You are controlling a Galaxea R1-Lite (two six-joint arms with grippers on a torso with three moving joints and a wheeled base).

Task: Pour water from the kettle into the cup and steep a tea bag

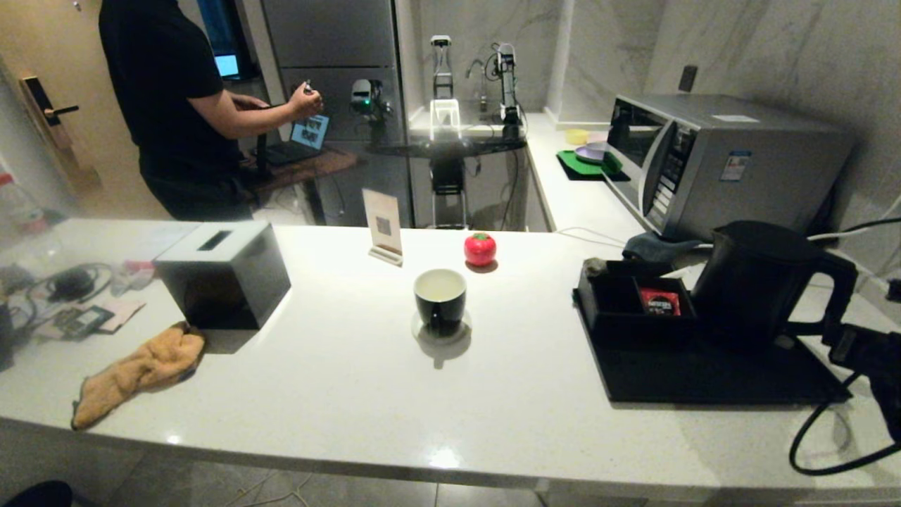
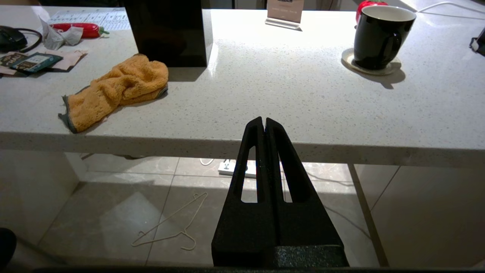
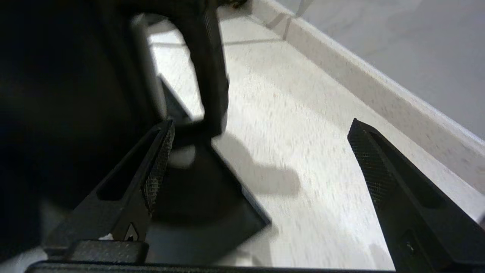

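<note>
Kettle (image 1: 757, 282) upright on tray (image 1: 704, 373), handle toward right hand (image 3: 257, 151), spread and seemingly not touching it; left hand (image 2: 264, 125) pressed together above worktop (image 1: 352, 366) level.

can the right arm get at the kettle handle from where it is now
Probably yes. The right gripper is open wide right beside the kettle's loop handle, which faces it on the tray's outer side. Nothing shows between them; the handle is not yet between the jaws.

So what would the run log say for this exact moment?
kettle: on tray, untouched | cup: on coaster | right gripper: open beside kettle handle | left gripper: shut, parked
</note>
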